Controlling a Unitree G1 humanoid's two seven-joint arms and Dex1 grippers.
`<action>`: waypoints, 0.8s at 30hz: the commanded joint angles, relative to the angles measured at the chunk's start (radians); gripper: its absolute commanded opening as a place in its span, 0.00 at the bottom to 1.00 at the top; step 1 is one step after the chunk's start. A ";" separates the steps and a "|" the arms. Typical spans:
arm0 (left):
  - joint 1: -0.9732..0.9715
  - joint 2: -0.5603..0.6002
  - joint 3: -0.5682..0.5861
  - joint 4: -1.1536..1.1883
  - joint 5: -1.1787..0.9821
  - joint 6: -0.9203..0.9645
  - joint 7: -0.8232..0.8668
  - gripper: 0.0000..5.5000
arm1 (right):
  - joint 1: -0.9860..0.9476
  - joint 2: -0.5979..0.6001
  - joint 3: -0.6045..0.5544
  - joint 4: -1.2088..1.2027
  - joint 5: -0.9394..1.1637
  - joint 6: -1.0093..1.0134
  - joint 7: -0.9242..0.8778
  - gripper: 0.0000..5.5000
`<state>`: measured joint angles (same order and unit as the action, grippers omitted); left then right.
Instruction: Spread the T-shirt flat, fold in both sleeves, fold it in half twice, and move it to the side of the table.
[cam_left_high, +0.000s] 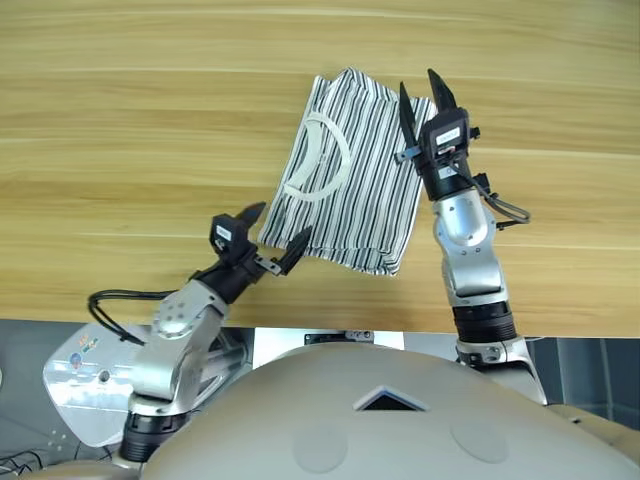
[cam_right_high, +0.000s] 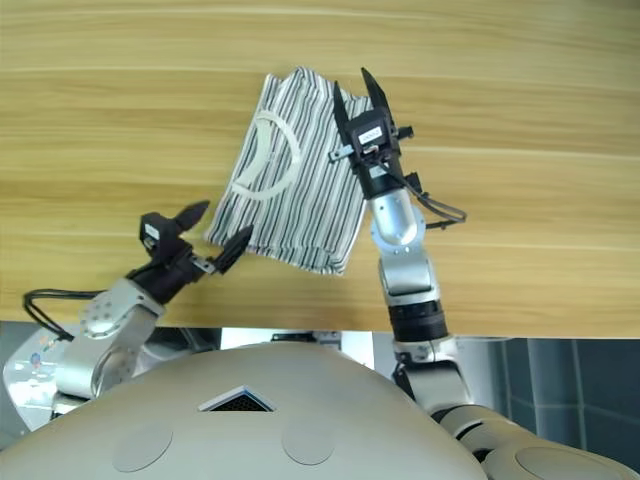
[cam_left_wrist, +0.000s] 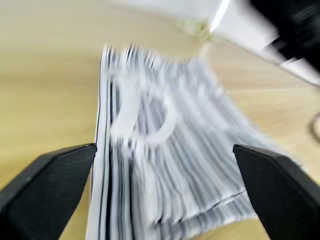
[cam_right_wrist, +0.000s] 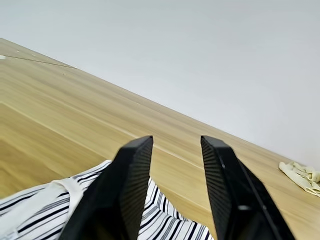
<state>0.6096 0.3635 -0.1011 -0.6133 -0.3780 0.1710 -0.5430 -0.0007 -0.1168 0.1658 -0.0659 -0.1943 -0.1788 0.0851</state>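
Observation:
The striped T-shirt lies folded into a compact rectangle on the wooden table, its white collar facing up. My left gripper hovers open at the shirt's near left corner, with the shirt's edge between its spread fingers in the wrist view. My right gripper stands open over the shirt's right edge, its fingers pointing away from me and holding nothing. The shirt shows under them.
A small pale crumpled cloth lies far off on the table. Bare wood stretches to the left, right and back of the shirt. The table's front edge runs just below the shirt.

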 joint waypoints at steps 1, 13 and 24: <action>0.155 0.117 -0.033 -0.153 -0.008 -0.300 -0.251 0.92 | -0.016 -0.035 0.005 0.009 -0.013 -0.022 0.024 0.32; -0.437 0.003 0.027 0.456 0.274 -0.250 0.087 0.92 | 0.134 -0.249 0.106 0.191 -0.276 -0.046 0.031 0.32; -0.583 0.006 0.153 0.641 0.173 -0.228 0.059 0.92 | 0.233 -0.381 0.142 0.271 -0.303 -0.115 0.071 0.32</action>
<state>0.0363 0.3443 0.0555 -0.0132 -0.2234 -0.0634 -0.4598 0.2268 -0.4821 0.2910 0.0921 -0.4338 -0.3718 0.1440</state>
